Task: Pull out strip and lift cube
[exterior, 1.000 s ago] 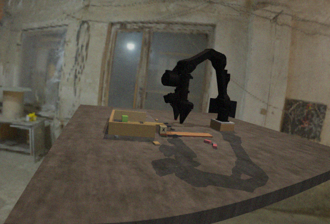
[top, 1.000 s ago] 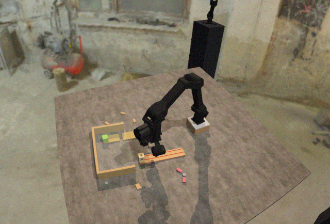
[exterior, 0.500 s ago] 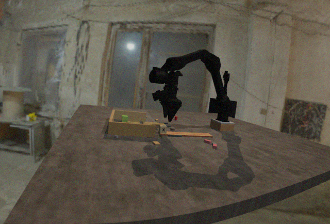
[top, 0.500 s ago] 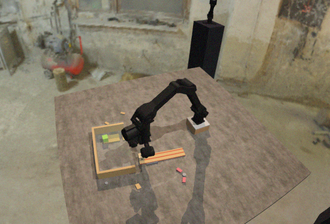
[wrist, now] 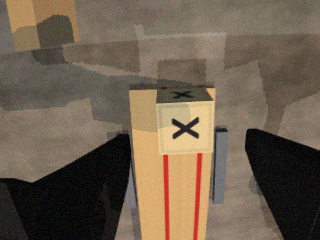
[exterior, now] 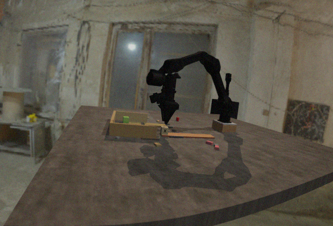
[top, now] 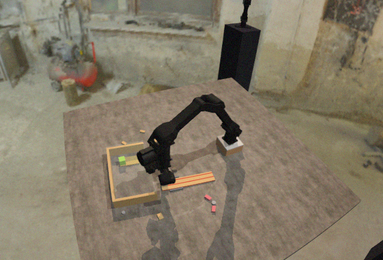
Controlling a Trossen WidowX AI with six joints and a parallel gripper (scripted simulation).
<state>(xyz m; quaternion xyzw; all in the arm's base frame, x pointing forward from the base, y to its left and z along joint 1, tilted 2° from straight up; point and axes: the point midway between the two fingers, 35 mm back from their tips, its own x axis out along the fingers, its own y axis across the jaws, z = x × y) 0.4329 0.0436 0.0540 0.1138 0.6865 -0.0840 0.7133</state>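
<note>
Worn brown worktop (top: 278, 195). Item: red-lined strip (wrist: 181, 200), long axis running straight ahead between the fingers. Labelled cube (wrist: 185, 128) sits on its far end, just outside the wooden frame (top: 130, 200). Hand (wrist: 182, 192) half-open, straddling the strip, gripping nothing; cube lies forward of it.

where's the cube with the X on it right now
The labelled cube sits on the far end of the red-striped strip in the wrist view, between the open gripper fingers, untouched.
</note>
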